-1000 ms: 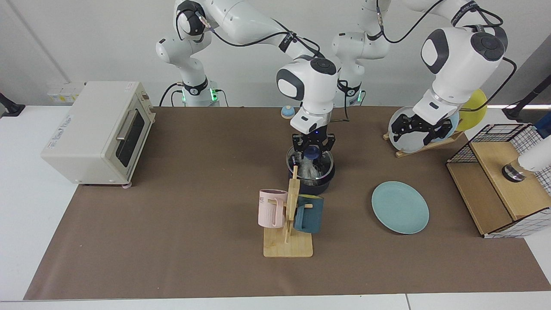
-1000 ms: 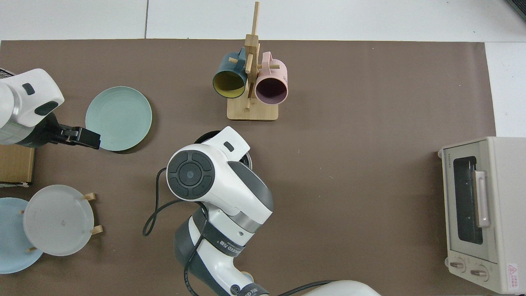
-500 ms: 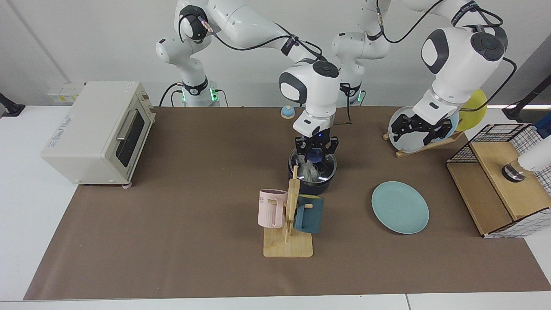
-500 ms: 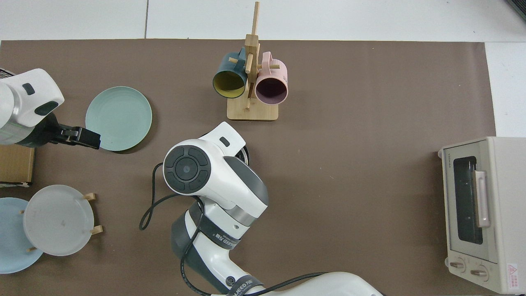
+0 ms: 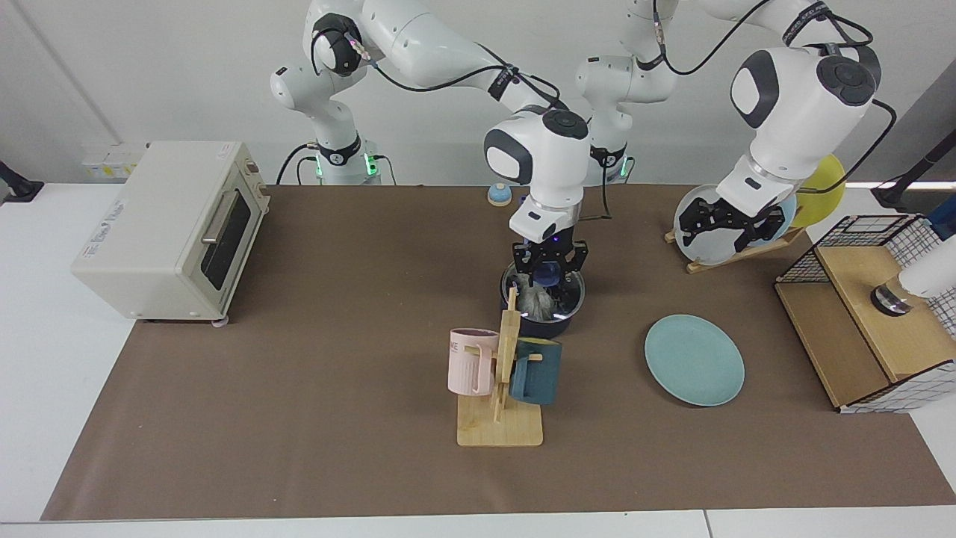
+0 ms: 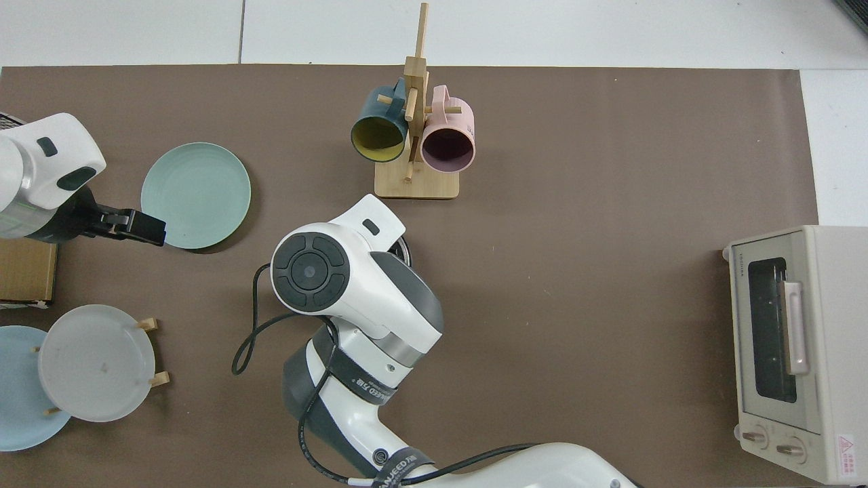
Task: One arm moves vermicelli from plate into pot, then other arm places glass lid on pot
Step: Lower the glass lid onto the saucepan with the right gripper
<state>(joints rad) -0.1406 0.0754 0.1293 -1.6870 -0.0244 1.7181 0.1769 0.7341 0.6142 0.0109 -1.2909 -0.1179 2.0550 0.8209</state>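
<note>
Brown mat (image 5: 299,418): two mugs (image 5: 473,362), one pot (image 5: 553,321).

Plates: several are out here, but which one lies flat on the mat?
The teal-green plate lies flat; the grey plate, light-blue plate and yellow plate lean in a wooden rack.

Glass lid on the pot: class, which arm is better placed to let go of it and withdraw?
The right arm. Its tool sits at the glass lid atop the pot; the left tool waits by the plate rack.
</note>
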